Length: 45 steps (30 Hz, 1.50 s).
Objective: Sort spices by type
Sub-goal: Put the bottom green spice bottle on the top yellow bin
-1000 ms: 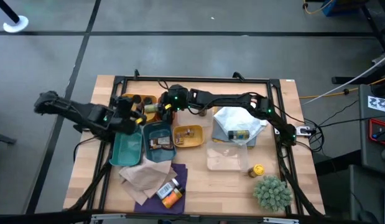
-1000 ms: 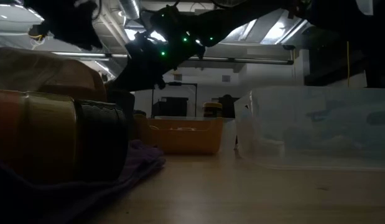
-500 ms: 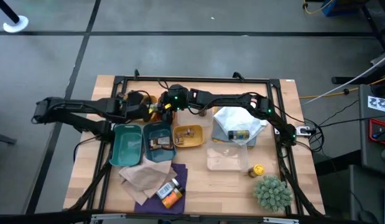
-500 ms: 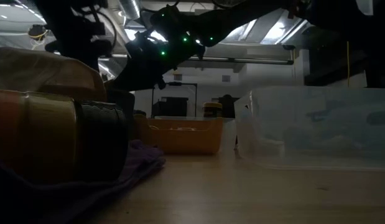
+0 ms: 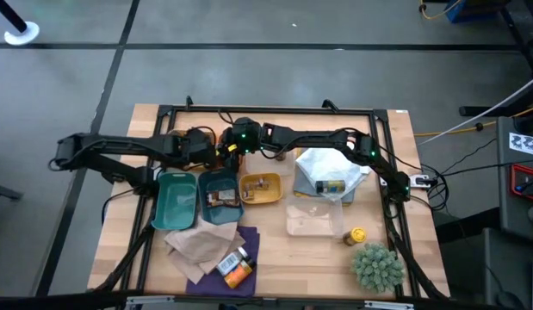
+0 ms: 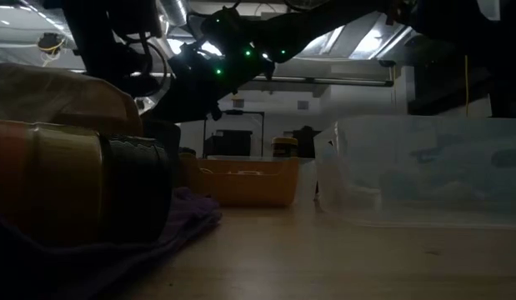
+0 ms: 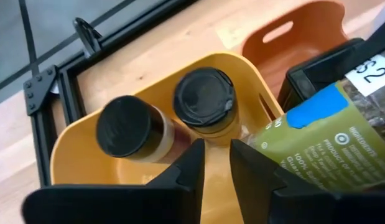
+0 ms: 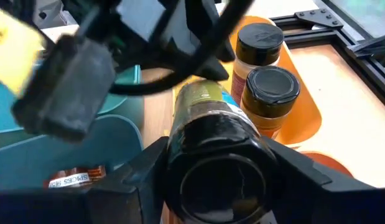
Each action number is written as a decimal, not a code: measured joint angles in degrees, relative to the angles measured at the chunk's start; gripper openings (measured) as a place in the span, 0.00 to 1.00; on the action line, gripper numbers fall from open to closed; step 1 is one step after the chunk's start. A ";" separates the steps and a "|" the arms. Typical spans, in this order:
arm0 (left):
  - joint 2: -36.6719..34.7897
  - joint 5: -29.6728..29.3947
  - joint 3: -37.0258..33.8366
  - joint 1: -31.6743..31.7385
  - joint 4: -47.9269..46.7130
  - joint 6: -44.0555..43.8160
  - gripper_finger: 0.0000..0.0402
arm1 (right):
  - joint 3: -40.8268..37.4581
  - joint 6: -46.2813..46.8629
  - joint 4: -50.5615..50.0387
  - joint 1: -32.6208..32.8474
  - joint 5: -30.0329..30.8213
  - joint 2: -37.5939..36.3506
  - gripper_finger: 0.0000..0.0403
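My right gripper (image 8: 217, 186) is shut on a green-labelled spice jar (image 7: 316, 134) with a black cap, beside the far yellow tray (image 7: 74, 155). Two black-capped jars (image 7: 203, 99) (image 7: 127, 127) with brownish contents stand upright in that tray. My left gripper (image 7: 217, 146) hovers over the tray's near rim, just short of those jars, open by a narrow gap with nothing between its fingers. In the high view the left gripper (image 5: 204, 148) and the right gripper (image 5: 227, 146) nearly meet at the table's far left. My right gripper pinches the green-labelled jar between its two fingers (image 8: 139, 180), at the black cap end (image 8: 211, 158). The jar lies along the fingers, its base pointing away from the wrist toward the yellow tray. It is held above the table; the left wrist view shows its body (image 7: 304, 124) clear of the tray.
An orange tray (image 7: 298, 37) sits to the right of the yellow one. Two teal trays (image 5: 176, 200) (image 5: 221, 179) and another yellow tray (image 5: 270, 196) lie mid-table. A clear bag of spices (image 5: 331, 176), a clear box (image 5: 313, 220), a yellow-capped jar (image 5: 358, 234), a spiky plant (image 5: 376, 265) and jars on purple cloth (image 5: 236, 263) lie nearer.
My left gripper has come down over the far yellow tray next to the right gripper. The right gripper has kept the jar where it was.
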 joint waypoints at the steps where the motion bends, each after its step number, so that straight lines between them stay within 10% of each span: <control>1: 0.46 0.25 0.00 0.00 0.15 0.00 0.14 | 0.00 0.02 0.00 0.00 0.00 0.00 0.54; 45: 4.90 1.36 -0.24 -0.08 -0.57 -0.60 0.01 | 0.07 -2.84 1.93 -0.02 0.96 1.20 0.68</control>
